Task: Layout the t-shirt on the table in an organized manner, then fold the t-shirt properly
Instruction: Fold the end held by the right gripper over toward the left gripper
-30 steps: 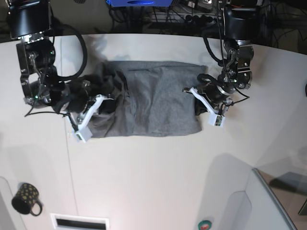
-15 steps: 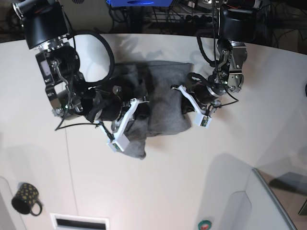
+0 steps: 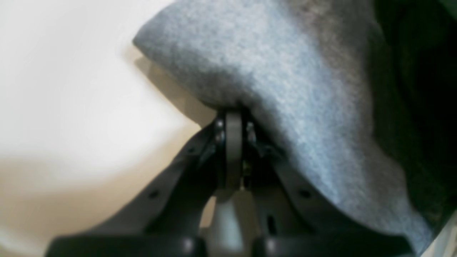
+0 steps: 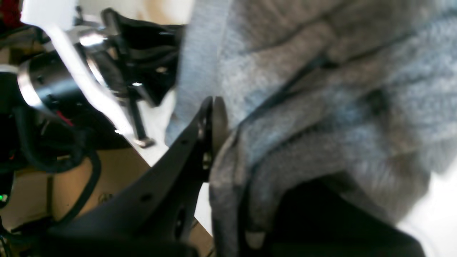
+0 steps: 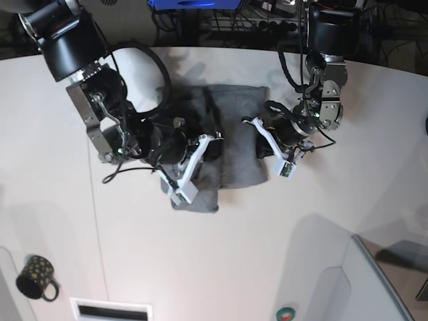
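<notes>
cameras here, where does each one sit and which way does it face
base: overhead, looking down at the table, both arms and the t-shirt.
left wrist: on the left arm, looking along its left gripper, shut on grey cloth.
right wrist: on the right arm, right gripper in bunched cloth.
All three show the t-shirt.

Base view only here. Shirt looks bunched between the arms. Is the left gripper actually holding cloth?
Observer: Yes. Left wrist view shows the left gripper shut on the t-shirt, pinching a fold at its edge.
Operator: And the right one?
Observer: Right wrist view shows the right gripper shut on a seamed layer of the shirt.
Operator: Is the cloth off the table at the left grip?
Observer: Blurry, but it casts a shadow on the table.
</notes>
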`<state>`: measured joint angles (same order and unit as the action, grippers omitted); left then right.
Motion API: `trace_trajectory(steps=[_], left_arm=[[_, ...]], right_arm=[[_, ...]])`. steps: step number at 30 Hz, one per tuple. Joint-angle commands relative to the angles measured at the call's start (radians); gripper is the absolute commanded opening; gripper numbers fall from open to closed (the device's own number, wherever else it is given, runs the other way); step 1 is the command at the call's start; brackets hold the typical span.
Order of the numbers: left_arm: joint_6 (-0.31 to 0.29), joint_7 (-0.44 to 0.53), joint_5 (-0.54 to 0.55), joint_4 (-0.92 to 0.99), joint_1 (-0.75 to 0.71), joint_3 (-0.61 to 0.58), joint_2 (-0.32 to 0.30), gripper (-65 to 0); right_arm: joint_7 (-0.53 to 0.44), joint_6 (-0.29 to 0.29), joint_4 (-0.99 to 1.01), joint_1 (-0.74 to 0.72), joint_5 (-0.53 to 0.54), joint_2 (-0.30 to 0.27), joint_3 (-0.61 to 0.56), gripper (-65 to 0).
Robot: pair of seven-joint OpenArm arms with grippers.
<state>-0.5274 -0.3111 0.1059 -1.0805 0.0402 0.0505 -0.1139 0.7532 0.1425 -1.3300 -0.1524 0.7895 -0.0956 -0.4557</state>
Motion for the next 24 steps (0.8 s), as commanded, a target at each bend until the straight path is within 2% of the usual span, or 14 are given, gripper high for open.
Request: trace_trajectory(steps=[1, 5, 9, 13, 18, 21, 24], left_arm=[[-0.006, 0.016, 0.015, -0.019, 0.011, 0.001, -0.004, -65.0], [-0.006, 0.016, 0.015, -0.017, 0.011, 0.001, -0.005, -65.0], [-0.006, 0.016, 0.018, -0.017, 0.011, 0.001, -0.016, -65.0], [-0.006, 0.016, 0.016, -0.017, 0.011, 0.001, -0.016, -65.0], [-0.006, 0.016, 0.016, -0.016, 0.011, 0.001, -0.017, -65.0], [-0.006, 0.016, 0.016, -0.023, 0.011, 0.001, -0.019, -65.0], [-0.004, -0.024, 0.021, -0.05, 0.011, 0.001, -0.054, -65.0]], right_arm=[[-0.018, 0.006, 0.01, -0.023, 0.017, 0.003, -0.008, -64.2], [-0.054, -0.008, 0.071, -0.046, 0.017, 0.007, -0.071, -64.2], [-0.094, -0.148, 0.083, -0.069, 0.017, 0.003, -0.153, -64.2], [-0.105, -0.179, 0.083, -0.085, 0.017, 0.006, -0.197, -63.6], [-0.105, -0.269, 0.085, -0.082, 0.017, 0.021, -0.199, -63.2], [-0.105, -0.281, 0.08, -0.082, 0.017, 0.027, -0.199, -55.1], [-0.108, -0.281, 0.076, -0.082, 0.017, 0.027, -0.199, -37.4]])
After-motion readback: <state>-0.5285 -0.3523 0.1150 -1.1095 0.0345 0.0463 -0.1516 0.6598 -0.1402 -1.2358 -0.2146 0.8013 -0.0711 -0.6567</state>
